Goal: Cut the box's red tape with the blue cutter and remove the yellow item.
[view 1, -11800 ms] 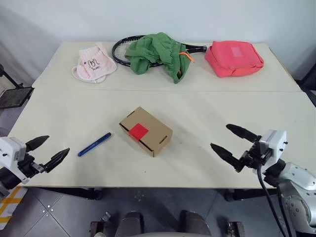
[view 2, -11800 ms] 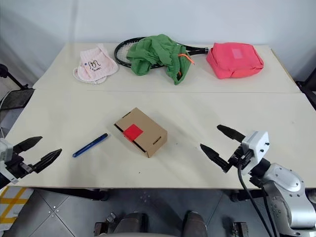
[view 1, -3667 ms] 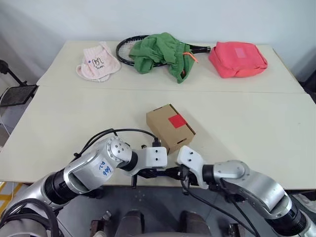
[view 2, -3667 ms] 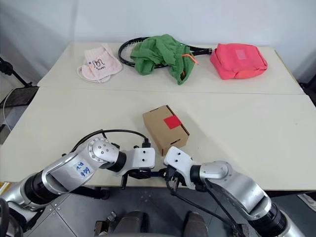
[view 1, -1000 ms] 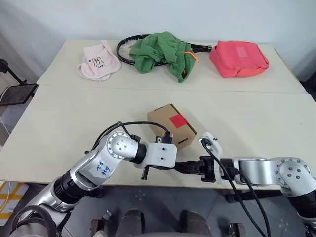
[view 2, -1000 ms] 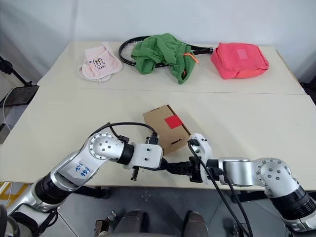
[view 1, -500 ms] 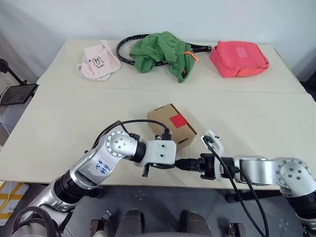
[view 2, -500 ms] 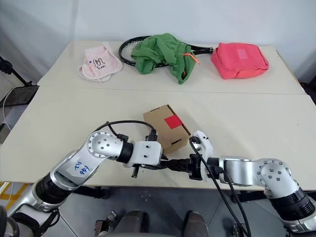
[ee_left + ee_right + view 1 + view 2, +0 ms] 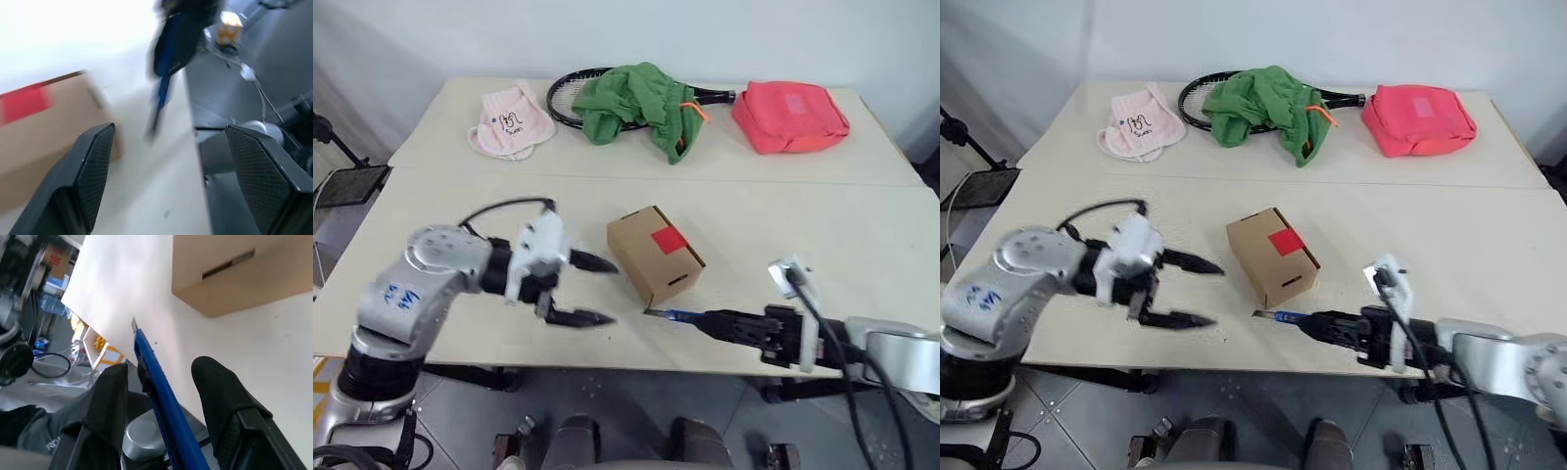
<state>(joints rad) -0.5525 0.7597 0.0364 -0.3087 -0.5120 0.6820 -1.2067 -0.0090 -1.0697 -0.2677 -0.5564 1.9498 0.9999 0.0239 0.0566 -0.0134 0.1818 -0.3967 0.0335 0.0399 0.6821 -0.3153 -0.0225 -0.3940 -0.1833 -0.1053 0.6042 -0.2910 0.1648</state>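
The box point(image 9: 655, 255) sat near the middle of the bench point(image 9: 862, 245), its red tape point(image 9: 668, 239) a square patch on the top face, the slotted side turned toward the robot. The blue cutter point(image 9: 690, 317) lay level just off that slotted side, its long axis running across the front of the box and its metal tip aimed at the robot's left (low against the side wall, not up at the tape). The right gripper point(image 9: 744, 324) had its fingers closed on the cutter's rear half, and was much the nearer hand for the cut. The coming move, as I judged it, called for lifting the tip above the top face and swinging it over the tape. The left gripper point(image 9: 582, 290) hovered just left of the box, fingers spread wide and empty. The yellow item could not be seen.
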